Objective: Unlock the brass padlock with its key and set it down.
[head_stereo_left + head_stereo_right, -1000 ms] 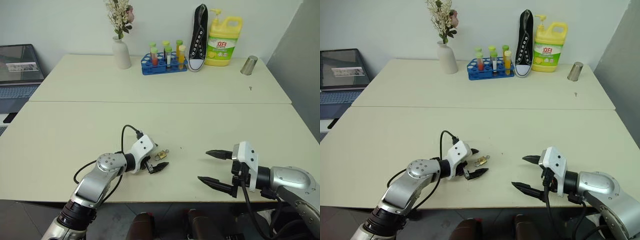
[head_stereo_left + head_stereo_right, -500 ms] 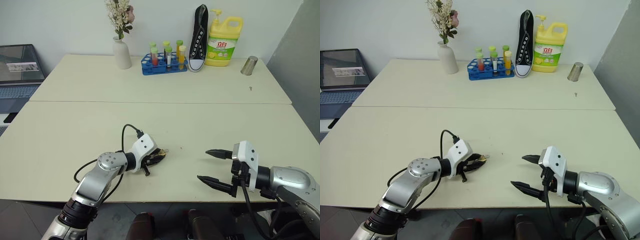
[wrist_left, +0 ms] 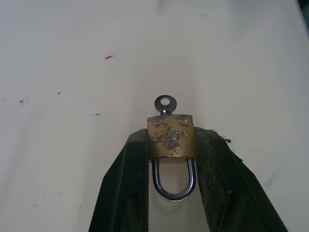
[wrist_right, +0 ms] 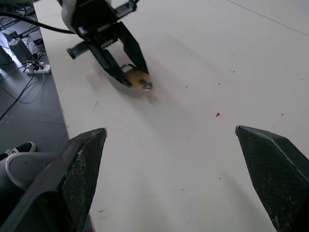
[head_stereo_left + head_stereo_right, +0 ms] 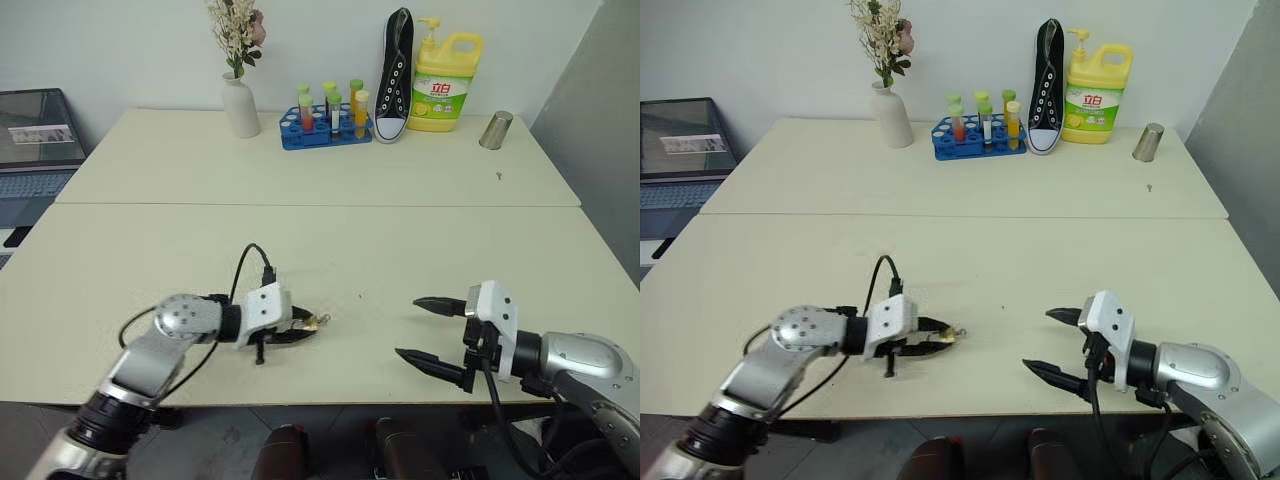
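The small brass padlock is pinched by its body between the two black fingers of my left gripper, which is shut on it just above the cream table. Its silvery shackle points back toward the wrist. The key sticks out of the far end of the padlock, its ring head free. In the right wrist view the padlock and key show at the left fingertips. My right gripper stands wide open and empty, a short way to the right of the padlock, near the front edge.
Along the back of the far table stand a white vase with flowers, a blue rack of tubes, a black sneaker, a yellow detergent bottle and a metal cup. A laptop sits at the left.
My left gripper went from open around the padlock to shut on it, then rolled, drew back to the left and lifted it slightly. The right arm stayed still.
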You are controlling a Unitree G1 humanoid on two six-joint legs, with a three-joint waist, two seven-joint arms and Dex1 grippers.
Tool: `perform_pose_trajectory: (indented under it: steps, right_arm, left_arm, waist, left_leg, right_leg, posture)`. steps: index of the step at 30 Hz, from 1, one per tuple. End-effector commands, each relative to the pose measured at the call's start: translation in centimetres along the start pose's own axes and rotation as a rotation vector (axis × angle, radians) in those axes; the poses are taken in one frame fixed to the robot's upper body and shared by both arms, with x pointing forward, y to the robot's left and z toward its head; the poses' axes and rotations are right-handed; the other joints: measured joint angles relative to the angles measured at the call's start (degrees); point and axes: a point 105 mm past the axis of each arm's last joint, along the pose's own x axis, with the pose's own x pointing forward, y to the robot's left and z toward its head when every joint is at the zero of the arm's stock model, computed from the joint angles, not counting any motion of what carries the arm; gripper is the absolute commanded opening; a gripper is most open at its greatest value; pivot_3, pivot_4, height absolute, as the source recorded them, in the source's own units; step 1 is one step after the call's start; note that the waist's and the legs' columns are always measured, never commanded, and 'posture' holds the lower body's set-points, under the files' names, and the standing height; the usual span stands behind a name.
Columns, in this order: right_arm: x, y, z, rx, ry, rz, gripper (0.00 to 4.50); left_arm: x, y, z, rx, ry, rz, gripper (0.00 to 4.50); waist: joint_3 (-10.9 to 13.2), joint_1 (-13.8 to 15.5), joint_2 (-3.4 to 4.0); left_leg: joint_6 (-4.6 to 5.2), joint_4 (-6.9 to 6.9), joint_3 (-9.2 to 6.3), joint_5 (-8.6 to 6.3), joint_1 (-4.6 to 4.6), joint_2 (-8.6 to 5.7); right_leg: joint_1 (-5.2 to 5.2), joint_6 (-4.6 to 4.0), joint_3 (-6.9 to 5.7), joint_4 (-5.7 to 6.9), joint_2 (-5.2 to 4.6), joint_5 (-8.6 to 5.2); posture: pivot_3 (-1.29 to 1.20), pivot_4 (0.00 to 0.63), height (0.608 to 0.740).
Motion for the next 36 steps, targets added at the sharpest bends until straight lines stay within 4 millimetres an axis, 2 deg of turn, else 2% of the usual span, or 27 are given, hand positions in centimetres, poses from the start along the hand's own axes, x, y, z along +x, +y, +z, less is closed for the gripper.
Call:
perform_pose_trajectory:
  steps: [1,4,6,13,17,19,29,36]
  right_arm:
    - [-0.3,0.3,1.0,-0.036,-0.024,0.004,4.5]
    - [-0.4,0.2,1.1,-0.035,-0.031,0.0,4.5]
    - [-0.4,0.3,1.2,-0.034,-0.035,0.0,4.5]
    - [-0.8,0.0,1.9,-0.005,-0.07,-0.027,4.5]
    - [-1.2,-0.5,2.3,0.04,-0.089,-0.058,4.5]
    - [-1.5,-0.6,2.2,0.054,-0.082,-0.066,4.5]
    - [-1.9,-1.0,2.8,0.062,-0.089,-0.082,4.5]
    - [-1.7,-0.6,3.2,0.127,-0.114,-0.047,4.5]
  left_arm:
    - [-1.4,1.2,-0.7,0.162,0.067,-0.027,0.96]
    - [-1.5,5.0,1.5,0.21,-0.043,0.115,0.96]
    - [-1.3,5.9,2.6,0.178,-0.109,0.145,0.96]
    - [0.8,5.6,6.9,0.109,-0.305,0.086,0.96]
    - [1.9,5.4,9.7,0.187,-0.383,0.06,0.96]
    - [2.3,5.3,10.4,0.233,-0.396,0.049,0.96]
    - [3.5,4.9,10.7,0.385,-0.397,0.031,0.96]
    - [3.8,5.4,10.7,0.669,-0.364,0.123,0.96]
  waist:
    - [0.0,0.02,0.0]
    - [0.01,0.74,-0.03]
    - [0.0,1.11,-0.08]
    - [0.01,0.96,-0.08]
    - [0.0,1.1,-0.08]
    - [0.0,1.13,-0.08]
    - [0.0,1.08,-0.08]
    - [0.0,1.18,-0.08]
  left_leg:
    - [0.0,0.01,0.01,0.0,0.0,-0.01]
    - [0.0,0.06,-0.02,0.0,-0.06,-0.03]
    - [0.01,0.14,-0.01,0.0,-0.1,-0.05]
    - [0.02,0.1,0.06,-0.01,-0.09,-0.01]
    - [0.01,0.1,-0.03,0.0,-0.09,-0.03]
    - [0.01,0.12,-0.03,0.0,-0.08,-0.04]
    - [0.01,0.11,0.0,0.0,-0.05,-0.05]
    - [0.01,0.11,-0.01,0.0,-0.07,-0.05]
  right_leg:
    - [0.0,0.0,0.0,0.0,0.0,0.0]
    - [0.0,0.01,-0.04,0.0,0.0,0.01]
    - [0.01,0.04,-0.08,0.0,0.0,0.02]
    - [-0.02,0.07,-0.03,-0.03,0.04,0.02]
    - [0.01,0.06,-0.03,0.02,0.05,0.02]
    - [0.03,0.07,-0.02,0.02,0.05,0.03]
    - [0.03,0.07,0.0,0.01,0.1,0.03]
    - [0.03,0.06,0.02,0.01,0.1,0.03]
  posture:
    - [0.0,0.15,0.74]
    - [0.0,0.15,0.74]
    - [0.0,0.15,0.74]
    - [0.0,0.15,0.74]
    - [0.0,0.15,0.74]
    - [0.0,0.15,0.74]
    - [0.0,0.15,0.74]
    - [0.0,0.15,0.74]
